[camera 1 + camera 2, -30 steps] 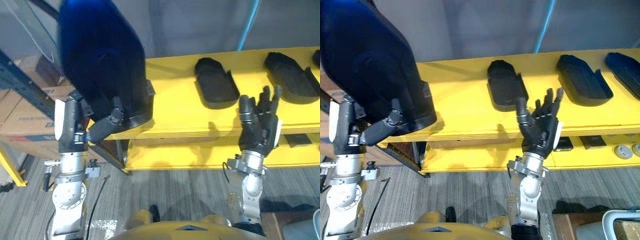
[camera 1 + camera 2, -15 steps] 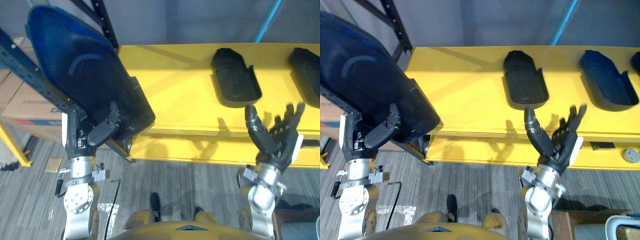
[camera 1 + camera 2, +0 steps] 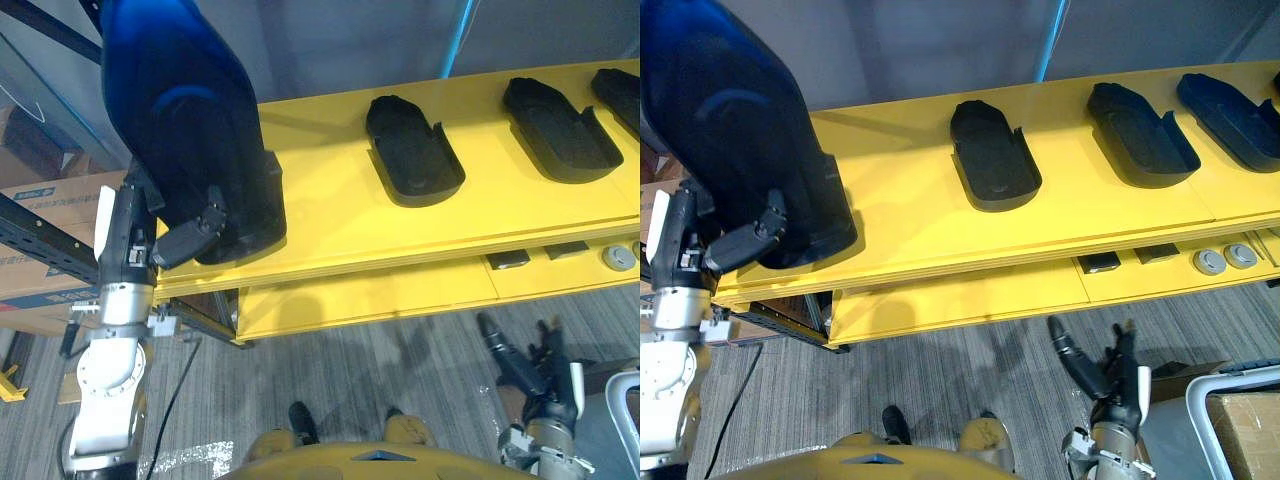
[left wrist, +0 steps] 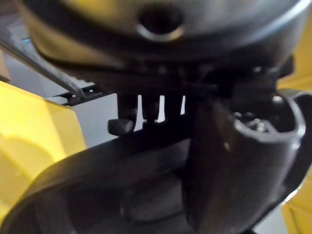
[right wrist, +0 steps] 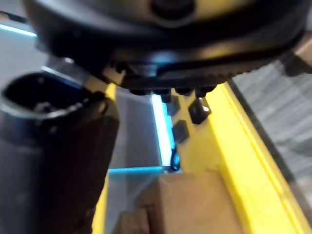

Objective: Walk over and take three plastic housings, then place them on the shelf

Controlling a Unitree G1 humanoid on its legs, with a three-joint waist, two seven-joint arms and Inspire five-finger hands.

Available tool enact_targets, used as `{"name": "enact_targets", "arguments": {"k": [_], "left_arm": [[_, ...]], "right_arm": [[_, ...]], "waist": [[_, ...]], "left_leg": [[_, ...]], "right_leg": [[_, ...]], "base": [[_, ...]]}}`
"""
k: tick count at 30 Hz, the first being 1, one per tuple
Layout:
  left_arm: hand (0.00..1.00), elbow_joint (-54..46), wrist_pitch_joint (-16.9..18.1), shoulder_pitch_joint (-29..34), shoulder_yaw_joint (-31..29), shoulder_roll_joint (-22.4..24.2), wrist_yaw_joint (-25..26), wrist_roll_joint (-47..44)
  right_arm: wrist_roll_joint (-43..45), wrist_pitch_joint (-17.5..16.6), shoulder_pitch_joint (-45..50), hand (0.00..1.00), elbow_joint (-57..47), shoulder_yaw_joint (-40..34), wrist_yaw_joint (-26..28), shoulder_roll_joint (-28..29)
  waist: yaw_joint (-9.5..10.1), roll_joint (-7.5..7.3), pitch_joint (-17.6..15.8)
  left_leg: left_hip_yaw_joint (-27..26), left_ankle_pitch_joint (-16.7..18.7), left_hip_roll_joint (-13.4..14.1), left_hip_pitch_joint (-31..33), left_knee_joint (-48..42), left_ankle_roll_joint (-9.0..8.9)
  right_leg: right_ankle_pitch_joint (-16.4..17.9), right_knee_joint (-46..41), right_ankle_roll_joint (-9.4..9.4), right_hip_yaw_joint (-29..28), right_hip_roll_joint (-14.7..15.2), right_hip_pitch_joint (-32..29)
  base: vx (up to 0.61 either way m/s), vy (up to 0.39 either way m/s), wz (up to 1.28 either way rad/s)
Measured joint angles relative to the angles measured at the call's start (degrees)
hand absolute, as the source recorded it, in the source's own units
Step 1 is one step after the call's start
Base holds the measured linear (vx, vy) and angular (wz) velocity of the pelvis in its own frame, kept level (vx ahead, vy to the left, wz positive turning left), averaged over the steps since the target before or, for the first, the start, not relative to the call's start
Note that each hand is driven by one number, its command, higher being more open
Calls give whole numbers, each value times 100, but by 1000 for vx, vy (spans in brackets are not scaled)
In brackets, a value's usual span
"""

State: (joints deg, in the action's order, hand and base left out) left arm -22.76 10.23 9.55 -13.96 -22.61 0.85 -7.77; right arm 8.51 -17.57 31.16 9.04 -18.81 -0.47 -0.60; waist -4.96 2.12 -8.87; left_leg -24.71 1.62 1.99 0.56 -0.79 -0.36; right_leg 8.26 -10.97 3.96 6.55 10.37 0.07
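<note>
Yellow shelf [image 3: 330, 222]: left hand [image 3: 187, 238] clasps housing [image 3: 180, 120], apparently upright.

No text can be read. The cardboard box [image 3: 45, 280] just left of the yellow shelf [image 3: 340, 215] bears blue print, too small to make out.
</note>
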Motion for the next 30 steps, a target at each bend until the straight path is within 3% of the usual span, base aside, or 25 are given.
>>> {"name": "enact_targets", "arguments": {"k": [4,7,8,12,18,25,30], "left_arm": [[0,361,-453,-482,-47,-428,-199,-419],[0,1120,-932,-1085,-44,-816,-424,-1074],[0,1455,-1122,-1357,-26,-899,-543,-1363],[0,2303,-1643,-2176,396,-1217,-725,-2136],[0,3265,-1858,-2981,926,-1427,-1153,-2857],[0,3664,-1999,-3622,1161,-1452,-1540,-3029],[0,3871,-2329,-4202,1399,-1455,-1606,-2977]], "right_arm": [[91,609,-257,100,1006,-61,359,-201],[-155,1235,-572,100,2005,-69,678,-429],[-356,1591,-730,100,2399,-75,747,-535],[-578,2259,-1084,100,3142,-170,898,-817],[-516,2395,-1586,100,3156,10,1104,-895],[-495,2612,-1920,100,3127,374,1245,-905],[-488,2718,-1979,100,3117,380,1230,-1027]], "waist": [[26,6,4],[40,15,9],[67,17,9],[169,32,3],[180,-1,-35],[175,-94,-484],[159,-129,-795]], "left_leg": [[5,9,-8,2,-8,15],[15,-2,-29,-6,1,9],[17,-24,-39,-8,2,41],[89,-106,-95,-64,1,67],[35,-115,-96,8,-57,66],[-208,90,117,408,-529,49],[-307,184,274,708,-948,107]], "right_leg": [[-17,-7,23,-35,5,1],[-24,-10,35,-46,21,2],[-26,-17,38,-48,28,2],[-27,-117,39,-47,36,5],[-28,-188,37,-230,39,-112],[-192,21,93,-544,-77,-335],[-320,16,87,-688,-150,-582]], "base": [[0,0,0],[0,0,0],[0,0,0],[19,18,10],[-35,11,-4],[-69,-6,-19],[-30,2,-14]]}}
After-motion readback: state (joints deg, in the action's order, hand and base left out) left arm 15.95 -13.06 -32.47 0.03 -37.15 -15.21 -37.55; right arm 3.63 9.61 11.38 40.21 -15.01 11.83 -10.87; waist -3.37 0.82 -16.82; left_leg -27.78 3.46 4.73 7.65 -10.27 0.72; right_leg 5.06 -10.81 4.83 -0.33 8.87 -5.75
